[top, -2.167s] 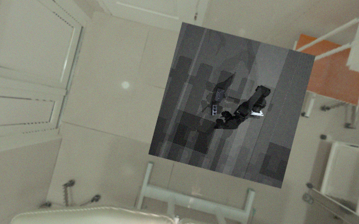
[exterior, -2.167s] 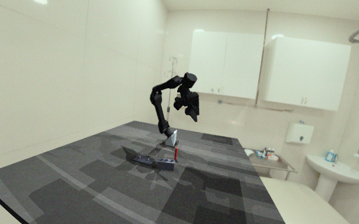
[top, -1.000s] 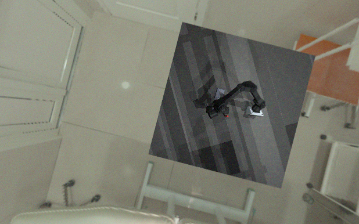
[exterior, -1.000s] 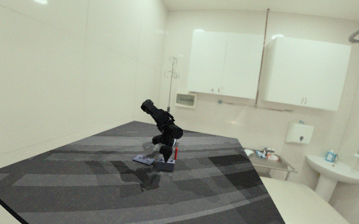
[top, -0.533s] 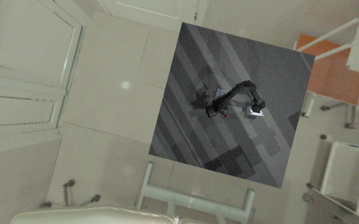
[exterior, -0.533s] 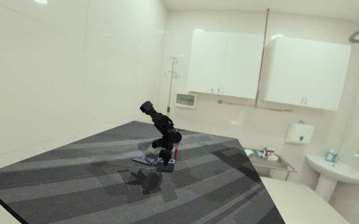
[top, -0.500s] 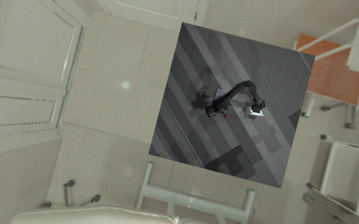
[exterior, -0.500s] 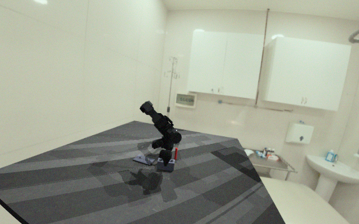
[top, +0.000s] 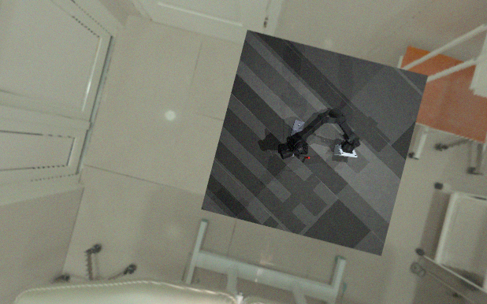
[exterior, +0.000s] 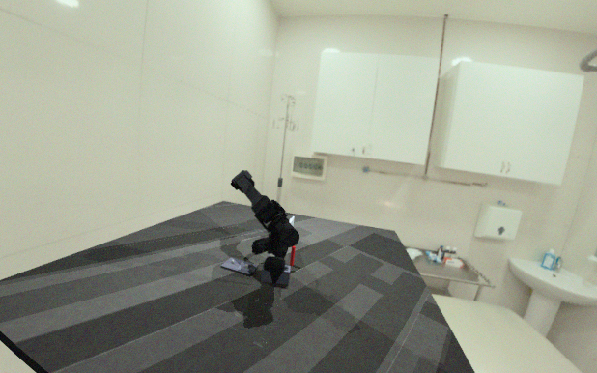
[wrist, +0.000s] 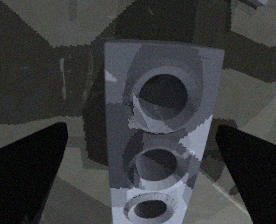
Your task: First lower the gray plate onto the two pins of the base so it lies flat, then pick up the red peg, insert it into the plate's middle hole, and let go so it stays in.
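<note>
The black arm (top: 316, 124) (exterior: 283, 234) reaches over the dark table (top: 328, 224) (exterior: 160, 333), its gripper (top: 291, 150) (exterior: 274, 271) (wrist: 145, 131) down at the three-holed gray plate (exterior: 282, 281) (wrist: 118, 75). The jaws stand wide open with nothing gripped. In the wrist view the plate's long edges run between the fingers, with a wider gap on the picture's left and a slim one on its right; whether a finger touches cannot be told. The plate is off the base (top: 298, 126) (exterior: 237, 266), which lies flat just beside it. The red peg (top: 308, 157) (exterior: 293, 256) stands upright near the plate's other side, limiting room there. The table's outer edges are well apart from all three pieces.
</note>
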Controlling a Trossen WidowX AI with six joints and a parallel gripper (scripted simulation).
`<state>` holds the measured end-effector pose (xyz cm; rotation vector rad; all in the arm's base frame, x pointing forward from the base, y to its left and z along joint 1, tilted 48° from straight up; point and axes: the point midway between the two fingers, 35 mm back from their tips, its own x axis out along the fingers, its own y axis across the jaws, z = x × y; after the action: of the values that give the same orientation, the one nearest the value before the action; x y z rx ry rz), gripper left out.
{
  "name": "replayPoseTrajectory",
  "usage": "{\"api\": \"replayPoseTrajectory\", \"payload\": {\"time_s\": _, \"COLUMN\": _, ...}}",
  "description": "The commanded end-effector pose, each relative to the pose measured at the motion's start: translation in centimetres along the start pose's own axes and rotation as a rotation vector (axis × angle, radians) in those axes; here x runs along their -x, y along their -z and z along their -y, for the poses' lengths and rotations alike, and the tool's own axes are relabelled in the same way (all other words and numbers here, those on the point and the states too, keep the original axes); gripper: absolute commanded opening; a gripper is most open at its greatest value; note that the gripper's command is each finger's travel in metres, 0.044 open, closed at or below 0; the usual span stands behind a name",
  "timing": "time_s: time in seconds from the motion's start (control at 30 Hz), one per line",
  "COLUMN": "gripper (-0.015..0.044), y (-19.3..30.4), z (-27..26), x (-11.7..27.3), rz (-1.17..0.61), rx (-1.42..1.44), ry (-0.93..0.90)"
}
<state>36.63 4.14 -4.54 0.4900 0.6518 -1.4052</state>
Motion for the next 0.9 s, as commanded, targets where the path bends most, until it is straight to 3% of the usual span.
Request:
{"api": "replayPoseTrajectory", "payload": {"time_s": 0.0, "gripper": 0.0440, "y": -0.02, "z": 0.18, "x": -0.74, "rz": 0.006, "rx": 0.010, "ry": 0.002}}
{"api": "replayPoseTrajectory", "payload": {"time_s": 0.17, "gripper": 0.0440, "y": -0.05, "z": 0.23, "x": -1.29, "rz": 0.006, "rx": 0.010, "ry": 0.002}}
{"api": "replayPoseTrajectory", "payload": {"time_s": 0.53, "gripper": 0.0151, "y": -0.05, "z": 0.23, "x": -1.29, "rz": 0.006, "rx": 0.010, "ry": 0.002}}
{"api": "replayPoseTrajectory", "payload": {"time_s": 0.73, "gripper": 0.0111, "y": -0.05, "z": 0.23, "x": -1.29, "rz": 0.006, "rx": 0.010, "ry": 0.002}}
{"api": "replayPoseTrajectory", "payload": {"time_s": 0.87, "gripper": 0.0006, "y": 0.01, "z": 0.15, "x": -0.84, "rz": 0.005, "rx": 0.010, "ry": 0.002}}
